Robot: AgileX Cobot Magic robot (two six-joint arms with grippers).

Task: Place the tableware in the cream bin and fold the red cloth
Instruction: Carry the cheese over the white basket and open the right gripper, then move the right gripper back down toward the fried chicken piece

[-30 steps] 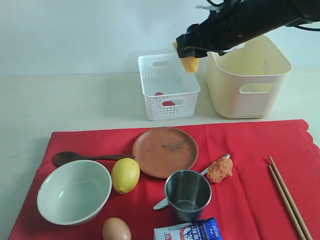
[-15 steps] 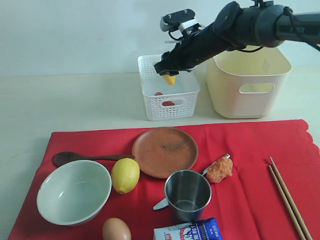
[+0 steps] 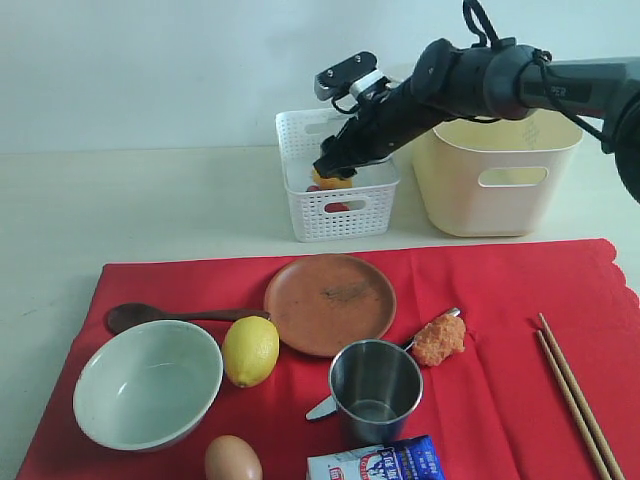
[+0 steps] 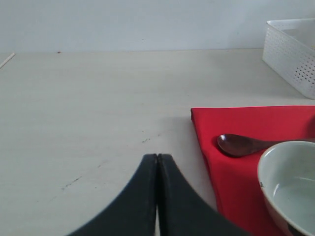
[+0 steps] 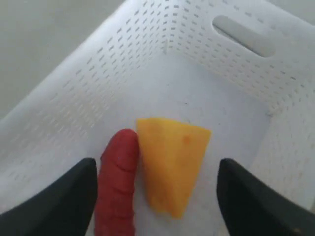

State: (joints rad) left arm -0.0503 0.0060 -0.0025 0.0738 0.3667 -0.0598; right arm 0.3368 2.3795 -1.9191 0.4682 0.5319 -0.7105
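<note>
The red cloth (image 3: 520, 300) lies flat. On it are the pale bowl (image 3: 148, 382), the terracotta plate (image 3: 330, 303), the steel cup (image 3: 376, 388), the knife (image 3: 322, 408) partly behind the cup, the dark spoon (image 3: 170, 315) and the chopsticks (image 3: 575, 395). The cream bin (image 3: 497, 165) stands behind the cloth at the right. My right gripper (image 3: 335, 170) (image 5: 156, 164) reaches into the white lattice basket (image 3: 337, 215), open, its fingers on either side of a cheese wedge (image 5: 172, 162) and a sausage (image 5: 118, 187) without touching them. My left gripper (image 4: 157, 157) is shut and empty over bare table beside the cloth (image 4: 231, 162), near the spoon (image 4: 243, 145) and bowl (image 4: 290, 182).
A lemon (image 3: 251, 350), an egg (image 3: 232, 460), a milk carton (image 3: 385, 462) and an orange lumpy piece of food (image 3: 439, 340) also lie on the cloth. The lattice basket stands close to the left of the cream bin.
My right arm swung left from beside the cream bin and dropped into the white basket with the cheese. The jaws opened and the cheese now lies on the basket floor.
</note>
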